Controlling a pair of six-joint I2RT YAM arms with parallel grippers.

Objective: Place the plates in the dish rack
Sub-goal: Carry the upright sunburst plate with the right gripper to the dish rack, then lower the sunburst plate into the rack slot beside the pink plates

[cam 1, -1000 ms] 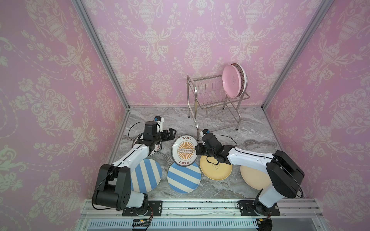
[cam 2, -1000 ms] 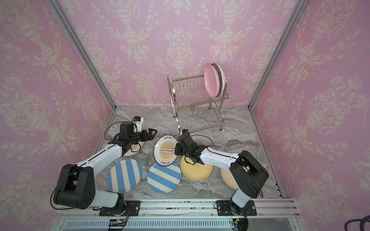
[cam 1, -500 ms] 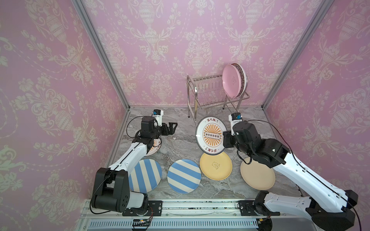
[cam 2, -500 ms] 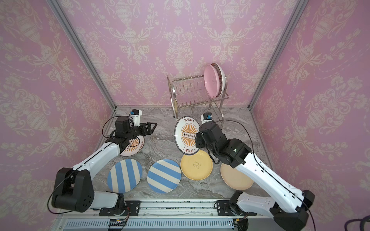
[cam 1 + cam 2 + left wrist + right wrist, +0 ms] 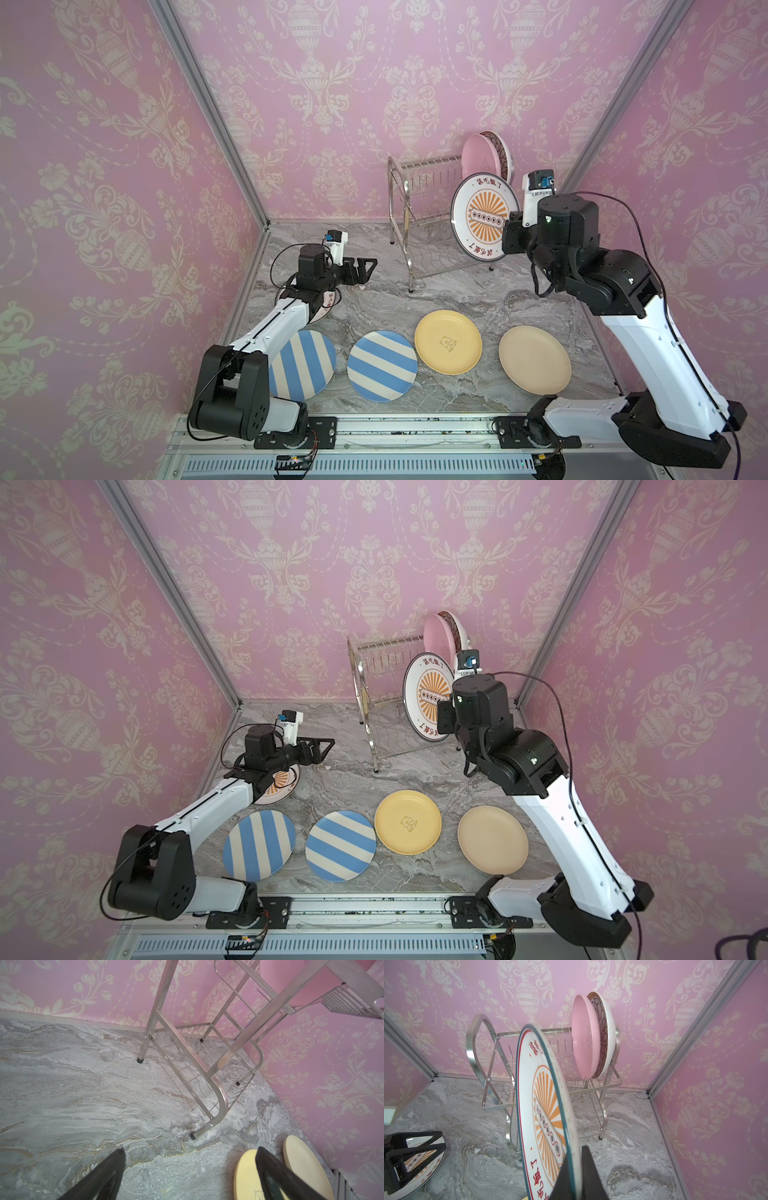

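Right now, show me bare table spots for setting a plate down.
The table is bare between the left gripper, the dish rack and the yellow plate. Crowded: the front row of striped plates, yellow plate and beige plate.

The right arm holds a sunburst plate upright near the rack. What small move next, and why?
Probably lift the sunburst plate toward a free upper slot of the dish rack, beside the pink plate; the right gripper holds it upright, outside the wires.

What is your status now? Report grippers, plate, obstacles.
Left gripper open, empty. Right gripper shut on sunburst plate, upright, before dish rack. Pink plate racked on upper shelf beyond it; nothing between.
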